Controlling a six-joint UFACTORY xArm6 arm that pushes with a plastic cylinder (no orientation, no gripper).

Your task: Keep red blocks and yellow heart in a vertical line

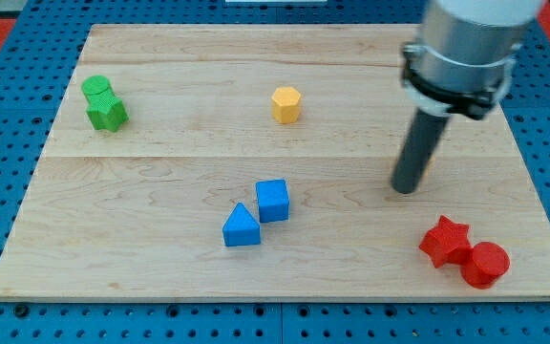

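Note:
A red star [445,240] and a red cylinder [485,264] lie touching at the view's bottom right, the cylinder below and right of the star. My tip [405,189] rests on the board above and left of the red star, apart from it. A yellow hexagon [286,103] sits at the upper middle, far left of my tip. I cannot make out a yellow heart; the rod and the arm hide part of the board at the right.
A blue cube [272,200] and a blue triangle [241,226] touch near the bottom middle. Two green blocks [103,103] sit together at the upper left. The wooden board's [160,277] right edge is close to the red blocks.

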